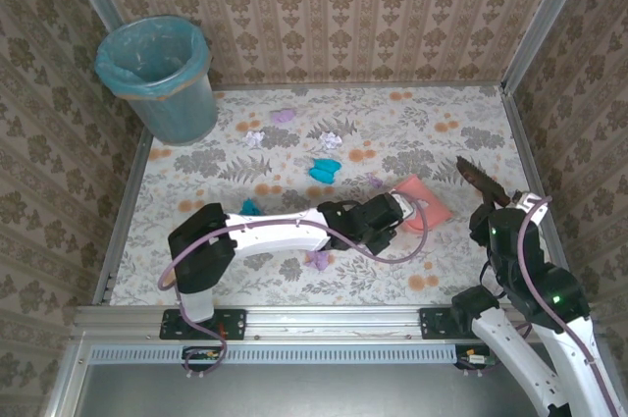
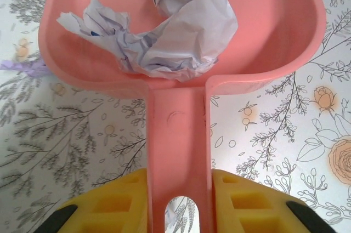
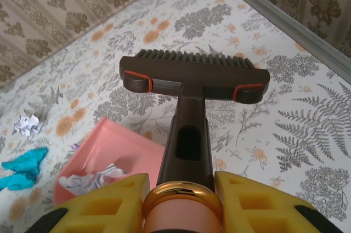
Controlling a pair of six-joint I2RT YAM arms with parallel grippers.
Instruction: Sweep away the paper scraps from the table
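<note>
While the pink plastic dustpan (image 2: 274,35) is held above the fern-and-flower-printed cloth of the surface (image 1: 461,123), its handle is clenched between the yellow pads of the left end effector (image 2: 178,203), and one crumpled white-and-lilac paper wad (image 2: 181,35) sits inside it. The right end effector (image 3: 181,203) grasps the handle of the dark brush with red-orange clips (image 3: 192,74), which is right of the pan; whether its bristles touch the cloth I cannot tell.

The pan's mouth opens right, toward the brush, yet the loose paper scraps lie on the other side: a small lilac shred (image 2: 22,66) just beside the pan's far wall, a teal wad (image 1: 324,170) far-left of the handle, a second teal wad (image 1: 252,207) beside the left arm, a lilac wad (image 1: 316,260) at the arm's near side, and white wads (image 1: 332,138) farther back.

The step in hand, as I judge it, is collecting the next scrap. To do it well, the pan should be re-sited level, so that its wad does not roll out, with the lip flat on the cloth and facing the lilac shred or the teal wad. The brush should land behind the scrap and draw it in with short, low strokes — these wads look light, and a quick flick would likely scatter them. The lilac wad by the forearm looks best left until that arm clears it.
</note>
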